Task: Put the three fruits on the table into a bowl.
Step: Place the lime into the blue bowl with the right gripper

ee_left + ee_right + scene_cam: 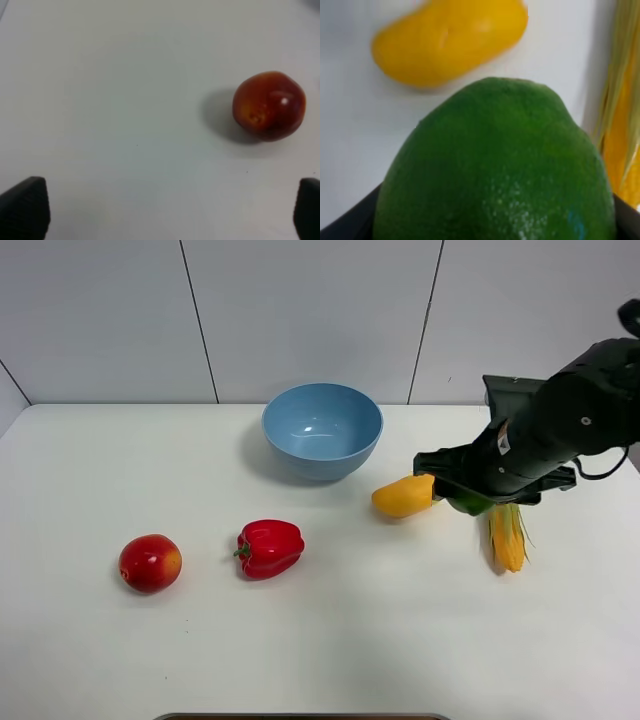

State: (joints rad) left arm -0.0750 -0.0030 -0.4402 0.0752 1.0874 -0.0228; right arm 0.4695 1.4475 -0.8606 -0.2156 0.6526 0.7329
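- The right claw (458,492) is clamped around the lime (495,160), so I'd say that fruit goes into the bowl (300,452) first. The bowl sits empty at the back of the tabletop (400,640), fairly near.
- The mango (403,496) lies just beside the held lime on the bowl's side, and the corn (507,535) is on the other side. Pretty cramped spot for a grab.
- The left claw (165,210) is spread wide with nothing in it, hanging over bare tabletop near the apple (269,106). My guess is it's lined up for that one.
- The apple is well apart from the bowl, with the red pepper (270,548) next to it. The pepper isn't part of the job.
- Hard to see: from the high camera the arm covers most of the lime, leaving just a green sliver. The lime is off the tabletop already. The left arm isn't in that view at all.
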